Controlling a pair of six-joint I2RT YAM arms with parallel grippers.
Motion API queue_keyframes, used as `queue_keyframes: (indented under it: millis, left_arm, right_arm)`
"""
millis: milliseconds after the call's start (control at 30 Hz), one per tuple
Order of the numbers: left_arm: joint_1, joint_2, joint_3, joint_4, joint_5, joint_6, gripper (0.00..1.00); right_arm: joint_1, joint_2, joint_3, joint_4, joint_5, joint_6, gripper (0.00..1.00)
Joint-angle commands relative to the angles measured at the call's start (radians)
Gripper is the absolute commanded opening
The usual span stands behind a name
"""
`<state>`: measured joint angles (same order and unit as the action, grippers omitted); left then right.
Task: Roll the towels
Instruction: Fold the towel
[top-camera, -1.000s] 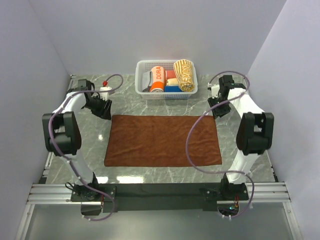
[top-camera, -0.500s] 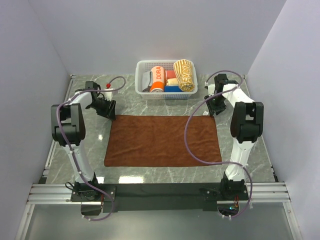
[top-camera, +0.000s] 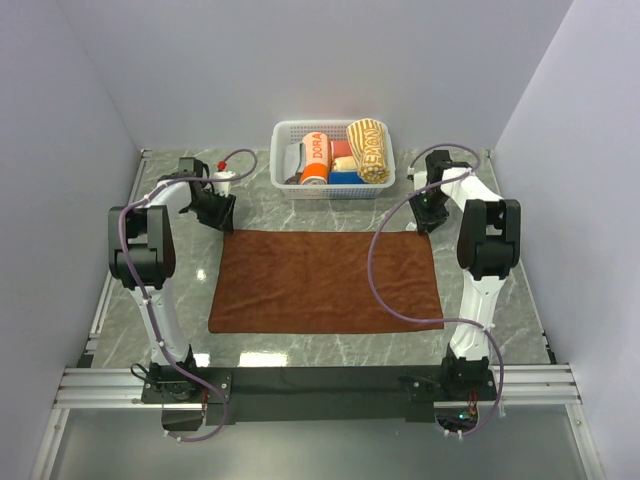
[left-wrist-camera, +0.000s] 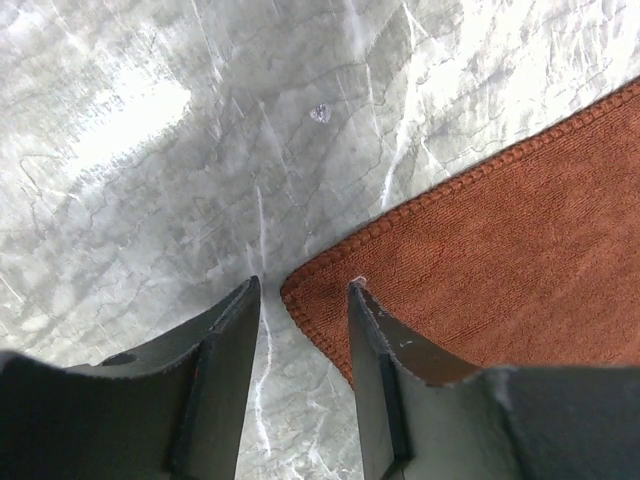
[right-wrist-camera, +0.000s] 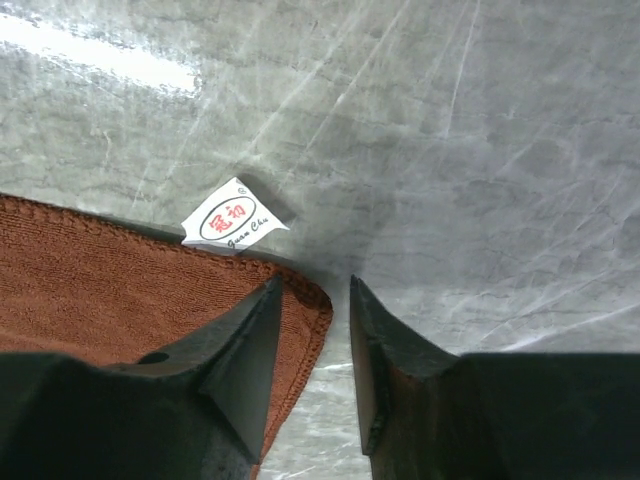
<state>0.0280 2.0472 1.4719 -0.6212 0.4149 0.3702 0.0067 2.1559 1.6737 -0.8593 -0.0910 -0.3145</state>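
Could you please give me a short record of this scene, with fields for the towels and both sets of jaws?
brown towel: flat, unrolled, on the table
yellow towel: rolled, in the basket
left jaws: open, astride the brown towel's far-left corner
right jaws: open, astride its far-right corner, beside the label
task state: brown towel not yet rolled

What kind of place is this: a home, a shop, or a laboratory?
Probably a laboratory robot cell: plain walls box in a marble-patterned table, the left arm and right arm are bolted to a rail, and a rust-brown towel lies spread between them.
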Motion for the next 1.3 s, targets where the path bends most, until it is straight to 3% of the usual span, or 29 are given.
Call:
queue_keyframes:
  millis: [0, 167, 300, 400, 533, 633, 733, 767, 800, 900, 1267]
  left_arm:
    - [-0.011, 0.016, 0.021, 0.024, -0.018, -0.017, 0.45]
    - [-0.022, 0.021, 0.007, 0.024, -0.030, -0.014, 0.38]
    - [-0.054, 0.016, -0.007, 0.018, -0.065, -0.005, 0.23]
    - [-0.053, 0.007, -0.030, 0.015, -0.077, 0.009, 0.18]
    - [-0.042, 0.001, -0.041, 0.003, -0.080, 0.026, 0.13]
    - [-0.031, 0.005, -0.030, -0.003, -0.080, 0.027, 0.01]
    - [0.006, 0.014, 0.001, -0.006, -0.085, 0.033, 0.01]
    - [0.013, 0.016, 0.011, -0.027, -0.076, 0.042, 0.05]
    - [0.013, 0.005, 0.014, -0.029, -0.055, 0.056, 0.23]
    - [0.012, -0.034, -0.016, -0.003, -0.010, 0.071, 0.45]
    - [-0.022, -0.067, -0.074, 0.029, -0.047, 0.076, 0.43]
  right_arm:
    - [0.006, 0.010, 0.020, -0.012, -0.015, -0.003, 0.38]
    - [0.006, 0.015, 0.017, -0.020, -0.039, -0.008, 0.23]
    - [0.007, 0.005, 0.005, -0.035, -0.053, -0.023, 0.11]
    - [0.012, -0.004, -0.020, -0.030, -0.055, -0.024, 0.01]
    - [0.012, -0.016, -0.042, -0.024, -0.059, -0.023, 0.00]
    - [0.015, -0.021, -0.048, -0.018, -0.067, -0.018, 0.00]
    - [0.018, -0.024, -0.045, -0.021, -0.073, -0.012, 0.00]
    - [0.021, -0.027, -0.043, -0.021, -0.072, -0.011, 0.00]
    - [0.021, -0.027, -0.045, -0.020, -0.072, -0.011, 0.00]
    - [0.021, -0.028, -0.042, -0.023, -0.070, -0.008, 0.00]
    - [0.021, -0.028, -0.026, -0.033, -0.069, -0.005, 0.00]
